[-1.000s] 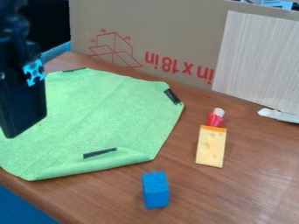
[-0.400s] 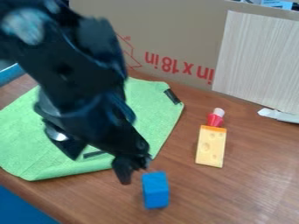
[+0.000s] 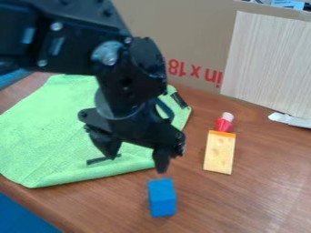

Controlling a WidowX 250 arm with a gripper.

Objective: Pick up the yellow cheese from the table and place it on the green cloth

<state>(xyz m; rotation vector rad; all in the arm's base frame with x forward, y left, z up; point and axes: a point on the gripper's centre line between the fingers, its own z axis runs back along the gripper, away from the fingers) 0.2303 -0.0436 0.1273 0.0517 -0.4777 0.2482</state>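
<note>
Camera view. Change: one second ago the arm [image 3: 67,41] stood at the left edge over the green cloth [image 3: 54,127]; it has since swung across, and between the last two frames the gripper [image 3: 137,164] shifted to the right and slightly up in view. Blue block [image 3: 162,198], toy cheese slice [image 3: 218,152] and red bottle with white cap [image 3: 223,123]: no displacement noted.

Gripper state: two fingers spread well apart, nothing between them. One fingertip hangs over the cloth near its front edge; the other is just beyond the block's far end in view, with a small gap showing. Judgement: the swing has brought the tool near the block, but the block is not yet between the fingers, so the work is at the approach stage, ungrasped.

Block position: on the brown wooden table [image 3: 261,182], in front of the cloth's near right corner, apart from cloth and cheese.

Orientation: block outline is longer from top to bottom of the view, its near end leaning slightly right. One end faces the gripper, the other the camera. Foreshortening noted: cannot tell whether the long axis lies flat or stands upright.
</note>
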